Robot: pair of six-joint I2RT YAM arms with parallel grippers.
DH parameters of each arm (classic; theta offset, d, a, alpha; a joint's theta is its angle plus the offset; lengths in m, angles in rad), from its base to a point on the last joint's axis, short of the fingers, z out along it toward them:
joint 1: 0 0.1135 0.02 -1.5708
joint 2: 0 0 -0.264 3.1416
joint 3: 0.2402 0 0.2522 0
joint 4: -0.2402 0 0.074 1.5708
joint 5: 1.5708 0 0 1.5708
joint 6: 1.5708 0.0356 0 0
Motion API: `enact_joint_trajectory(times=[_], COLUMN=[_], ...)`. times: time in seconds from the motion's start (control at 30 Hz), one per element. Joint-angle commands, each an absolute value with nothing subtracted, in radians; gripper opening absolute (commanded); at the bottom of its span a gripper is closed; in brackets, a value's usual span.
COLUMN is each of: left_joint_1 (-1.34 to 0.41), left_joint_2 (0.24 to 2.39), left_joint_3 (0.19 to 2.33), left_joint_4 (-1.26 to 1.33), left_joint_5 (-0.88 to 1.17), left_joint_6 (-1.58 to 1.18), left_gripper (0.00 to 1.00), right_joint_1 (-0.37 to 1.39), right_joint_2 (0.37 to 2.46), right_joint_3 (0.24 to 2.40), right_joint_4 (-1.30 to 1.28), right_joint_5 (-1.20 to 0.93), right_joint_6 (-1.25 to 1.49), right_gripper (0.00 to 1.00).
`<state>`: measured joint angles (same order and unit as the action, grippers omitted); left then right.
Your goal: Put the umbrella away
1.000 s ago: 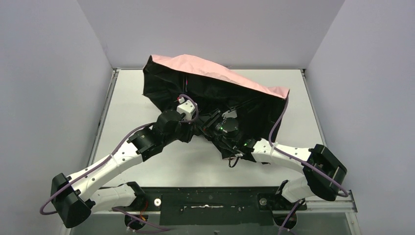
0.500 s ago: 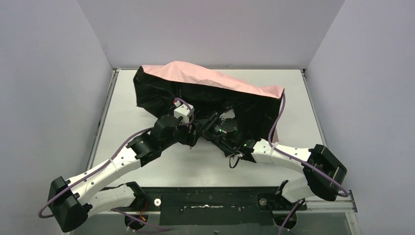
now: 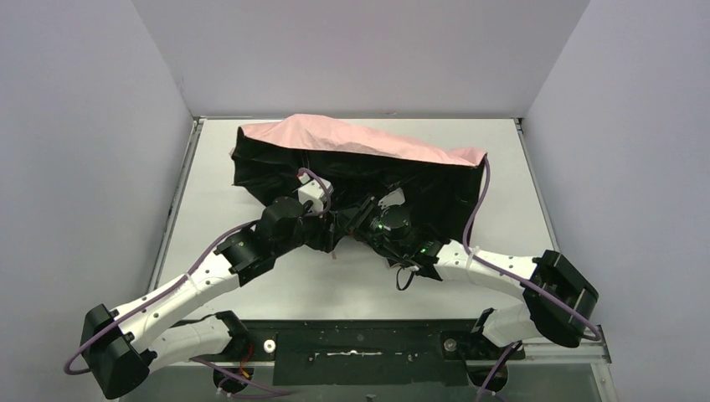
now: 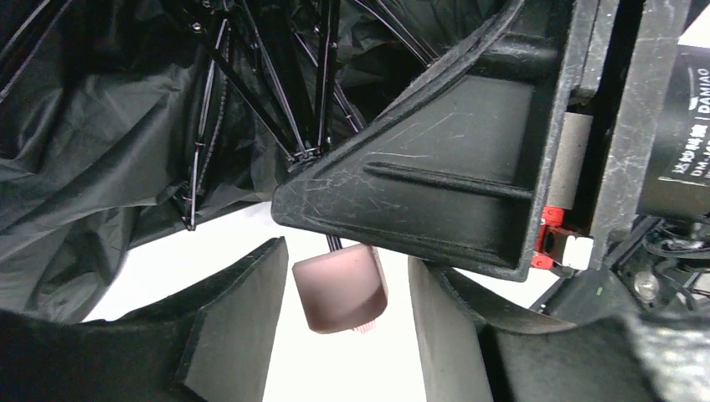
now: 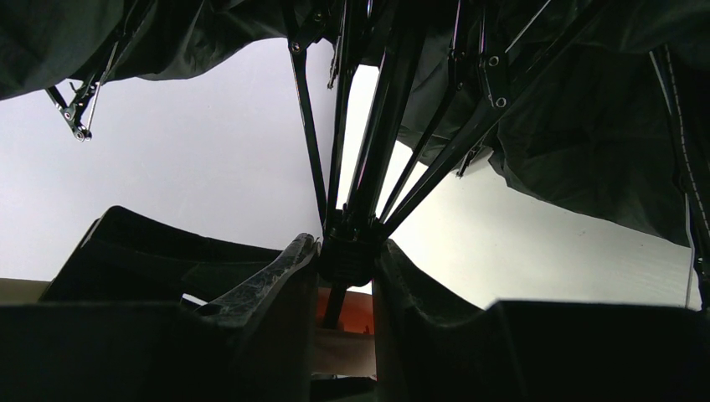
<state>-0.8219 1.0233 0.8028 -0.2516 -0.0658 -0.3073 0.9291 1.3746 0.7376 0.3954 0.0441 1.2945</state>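
Observation:
The umbrella (image 3: 360, 138) lies half collapsed at the back middle of the table, pale pink outside, black inside. Both arms reach under its canopy. My left gripper (image 4: 343, 280) is open; the pink handle (image 4: 339, 289) hangs between its fingers (image 4: 243, 318) with a gap on each side. My right gripper (image 5: 346, 251) is shut on the black runner (image 5: 347, 260) where the thin ribs (image 5: 306, 126) meet the shaft. One right finger (image 4: 452, 184) crosses just above the handle in the left wrist view. In the top view the two grippers (image 3: 335, 224) meet under the canopy's near edge.
The white table (image 3: 519, 184) is walled at the back and on both sides. The canopy covers most of its far half. Purple cables (image 3: 477, 201) run along both arms. A black rail (image 3: 360, 343) lies along the near edge.
The canopy has sunk and flattened, its left edge dropping toward the table. Both grippers have drawn slightly toward the near edge, with the right still shut on the runner.

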Motion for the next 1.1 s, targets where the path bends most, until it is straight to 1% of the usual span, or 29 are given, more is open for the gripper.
enact_joint_trajectory(times=[0.0,0.07,0.17,0.27,0.4,0.6,0.77,0.9,0.93,1.0,1.03,1.07], left_joint_1=[-0.823,-0.823,-0.824,-0.824,-0.823,-0.822,-0.818,-0.818,-0.817,-0.819,-0.818,-0.819], left_joint_2=[1.007,1.0,0.991,0.989,0.992,1.002,1.008,1.009,1.009,1.007,1.004,1.003], left_joint_3=[0.798,0.783,0.758,0.743,0.742,0.75,0.745,0.735,0.735,0.736,0.737,0.74], left_joint_4=[-0.214,-0.211,-0.205,-0.201,-0.199,-0.206,-0.201,-0.193,-0.192,-0.19,-0.187,-0.184], left_joint_5=[-0.001,0.011,0.029,0.032,0.029,0.008,-0.011,-0.005,-0.001,0.0,0.0,0.0], left_joint_6=[-0.336,-0.353,-0.373,-0.382,-0.386,-0.387,-0.395,-0.399,-0.399,-0.401,-0.402,-0.402], left_gripper=[0.56,0.59,0.58,0.45,0.23,0.0,0.0,0.0,0.05,0.33,0.43,0.5], right_joint_1=[0.924,0.921,0.921,0.921,0.921,0.922,0.92,0.916,0.915,0.913,0.913,0.913], right_joint_2=[1.32,1.322,1.327,1.331,1.331,1.321,1.29,1.267,1.264,1.266,1.272,1.277], right_joint_3=[0.734,0.73,0.726,0.723,0.719,0.7,0.67,0.649,0.648,0.65,0.652,0.654], right_joint_4=[0.468,0.476,0.486,0.495,0.5,0.499,0.48,0.459,0.46,0.461,0.462,0.464], right_joint_5=[0.058,0.058,0.055,0.051,0.047,0.051,0.072,0.094,0.096,0.093,0.09,0.087], right_joint_6=[1.262,1.265,1.266,1.267,1.267,1.268,1.271,1.273,1.275,1.275,1.275,1.274], right_gripper=[0.0,0.0,0.0,0.0,0.0,0.0,0.05,0.04,0.03,0.03,0.03,0.03])
